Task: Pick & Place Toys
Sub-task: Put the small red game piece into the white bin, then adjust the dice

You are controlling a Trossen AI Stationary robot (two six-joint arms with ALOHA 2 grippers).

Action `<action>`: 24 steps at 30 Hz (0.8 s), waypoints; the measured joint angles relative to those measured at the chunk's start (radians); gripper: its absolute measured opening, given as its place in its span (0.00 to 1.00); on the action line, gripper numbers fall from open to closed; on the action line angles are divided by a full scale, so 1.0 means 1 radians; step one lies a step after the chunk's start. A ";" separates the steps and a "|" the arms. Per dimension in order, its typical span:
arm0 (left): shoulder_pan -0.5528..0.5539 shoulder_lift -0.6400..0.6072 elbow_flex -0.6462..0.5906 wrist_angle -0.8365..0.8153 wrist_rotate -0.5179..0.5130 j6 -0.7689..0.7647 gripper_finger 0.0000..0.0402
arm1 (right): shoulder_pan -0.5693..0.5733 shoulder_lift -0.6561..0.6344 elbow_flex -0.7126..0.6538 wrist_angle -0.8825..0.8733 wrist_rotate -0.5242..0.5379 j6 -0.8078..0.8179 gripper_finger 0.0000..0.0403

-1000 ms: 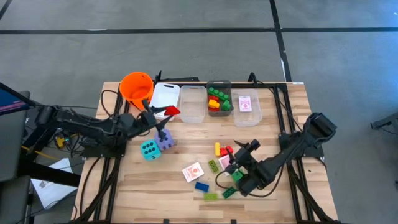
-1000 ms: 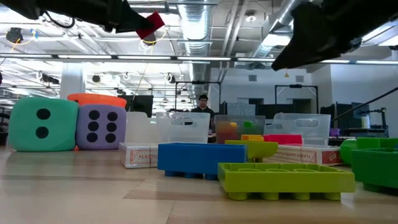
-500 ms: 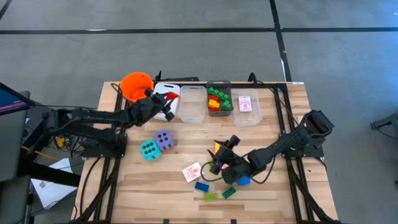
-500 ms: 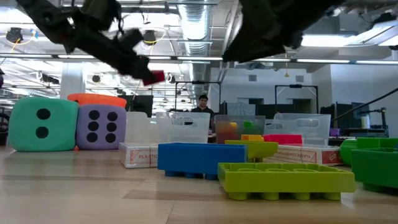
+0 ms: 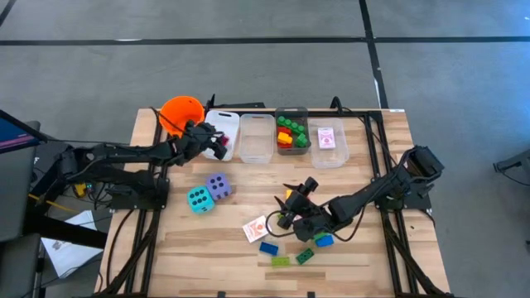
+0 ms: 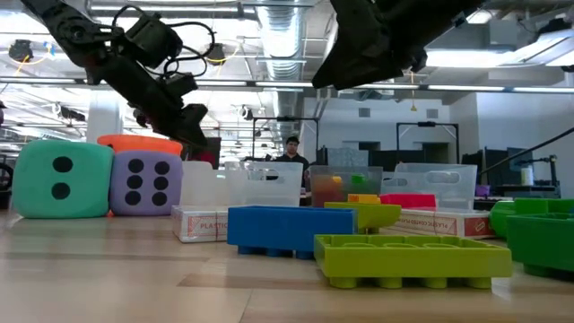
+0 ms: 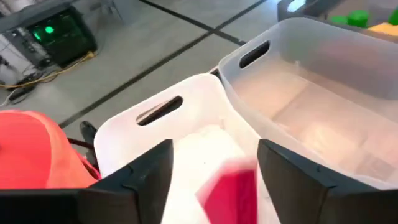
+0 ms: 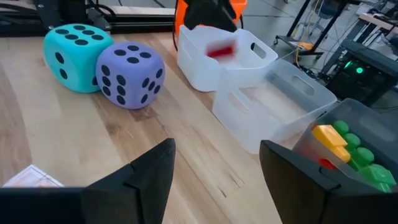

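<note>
**Red wedge loose over the white bin**

Left hand (image 5: 217,146) hung above the white plastic bin (image 5: 222,126) at the back of the wooden worktop (image 5: 207,248), just beside the orange bucket (image 5: 180,112). Its fingers (image 7: 146,171) stood apart, and the small red plastic wedge (image 7: 230,190) showed as a blurred red shape between them, over the inside of the bin and no longer gripped. From the right wrist the same red blur (image 8: 221,48) sat within the white bin's walls.

Right hand (image 5: 288,217) was well above the middle of the worktop with its fingers (image 8: 146,177) spread and nothing between them. It hovered above the scattered toys: a red-backed playing card (image 5: 257,229), a blue plastic brick (image 5: 268,247), a flat light-green brick (image 5: 281,261) and a dark-green brick (image 5: 305,256) lay near it toward the front edge.

A teal foam die (image 5: 199,199) and a purple foam die (image 5: 219,186) stood touching each other between the two arms. Along the back edge, next to the white bin, a clear plastic bin (image 5: 256,137) stood, then a bin holding green, yellow and red bricks (image 5: 291,132), then a bin holding red-backed cards (image 5: 329,138).

In the low view a person (image 6: 292,152) stood far behind the worktop.
</note>
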 joint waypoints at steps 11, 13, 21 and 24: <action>-0.089 -0.290 0.000 -0.212 0.560 -0.033 0.70 | -0.018 0.000 0.000 0.002 -0.005 -0.021 0.57; -0.140 -0.346 0.000 -0.283 0.632 -0.037 0.68 | -0.028 0.000 0.000 0.003 -0.005 -0.021 0.57; -0.366 -0.496 0.000 -0.742 0.418 -0.438 0.38 | -0.060 0.000 0.000 0.008 -0.009 -0.019 0.57; -0.433 -0.521 0.000 -0.836 0.388 -0.553 0.20 | -0.065 0.001 0.000 0.024 -0.030 -0.019 0.57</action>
